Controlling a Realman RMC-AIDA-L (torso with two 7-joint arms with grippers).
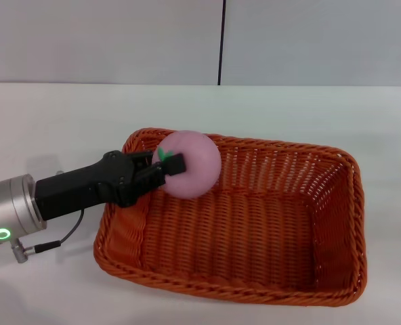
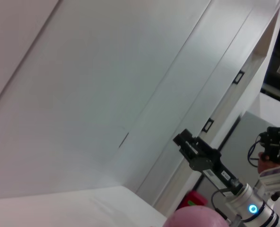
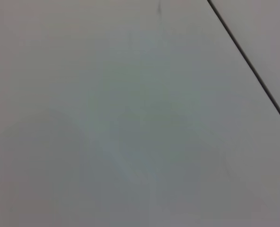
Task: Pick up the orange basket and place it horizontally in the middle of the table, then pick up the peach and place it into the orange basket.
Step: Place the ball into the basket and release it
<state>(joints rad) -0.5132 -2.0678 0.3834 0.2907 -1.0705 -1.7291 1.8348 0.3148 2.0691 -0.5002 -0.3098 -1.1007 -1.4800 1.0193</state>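
The peach (image 1: 190,164) hangs over the far-left corner of the basket (image 1: 255,223), clamped in the left pincer (image 1: 168,166) that reaches in over the left rim, seemingly for a drop inside, the basket lying lengthwise mid-surface (image 1: 65,115); the right pincer is out of the head view.

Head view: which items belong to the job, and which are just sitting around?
Job items:
- peach, held in the left pincer above the basket's left end
- orange basket, lying lengthwise on the table

Just around:
- nothing loose on the tabletop; only the wall panels behind. The right arm is out of the head view.
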